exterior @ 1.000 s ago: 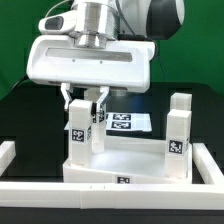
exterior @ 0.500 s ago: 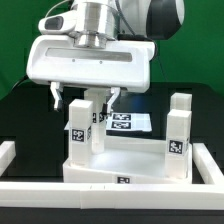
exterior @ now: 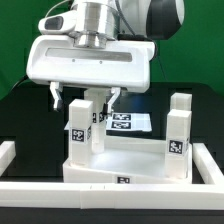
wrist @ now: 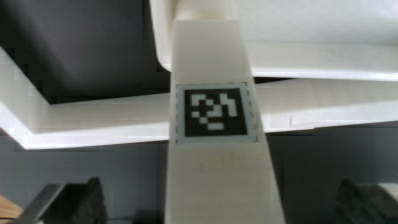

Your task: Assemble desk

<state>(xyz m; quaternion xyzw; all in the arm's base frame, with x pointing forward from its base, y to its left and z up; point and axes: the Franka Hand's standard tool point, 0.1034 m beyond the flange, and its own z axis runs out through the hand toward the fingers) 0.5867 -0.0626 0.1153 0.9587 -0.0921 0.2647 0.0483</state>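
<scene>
Desk top (exterior: 130, 168): we count four legs upright on it; a leg (exterior: 78, 128) at its rear stands beneath our wide-open, empty gripper (exterior: 84, 98). Remaining: no further legs, by our estimate.

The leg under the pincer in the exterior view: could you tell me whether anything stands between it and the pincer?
Nothing visible does. The pincer is open, one finger on each side of the leg, which stands upright on the desk top. Two of the other legs stand apart, toward the exterior view's right.
</scene>
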